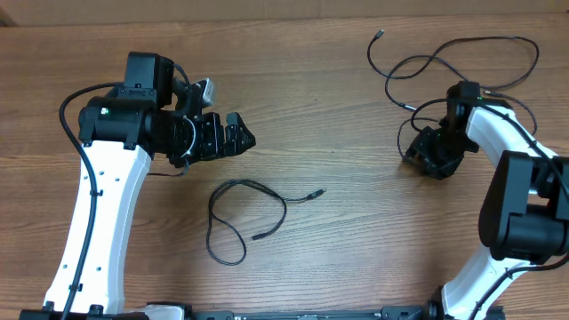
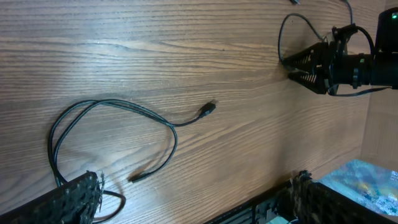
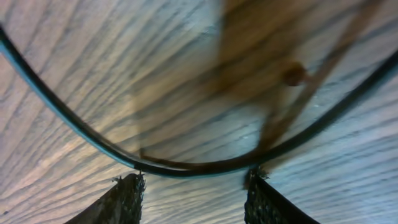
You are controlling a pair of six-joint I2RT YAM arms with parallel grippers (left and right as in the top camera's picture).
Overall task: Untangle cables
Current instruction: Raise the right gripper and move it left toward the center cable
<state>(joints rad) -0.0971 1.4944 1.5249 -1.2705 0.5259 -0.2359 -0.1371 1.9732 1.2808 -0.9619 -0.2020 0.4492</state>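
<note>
One looped cable (image 1: 240, 181) lying alone, one cable tangle (image 3: 186, 170) at right hand (image 1: 414, 154)

Overhead and low left-wrist views share looped cable (image 1: 210, 218) (image 2: 124, 104); right wrist closest.

light: even, bright | shadows: faint | right wrist: cable (image 3: 199, 168) blurred, close
</note>
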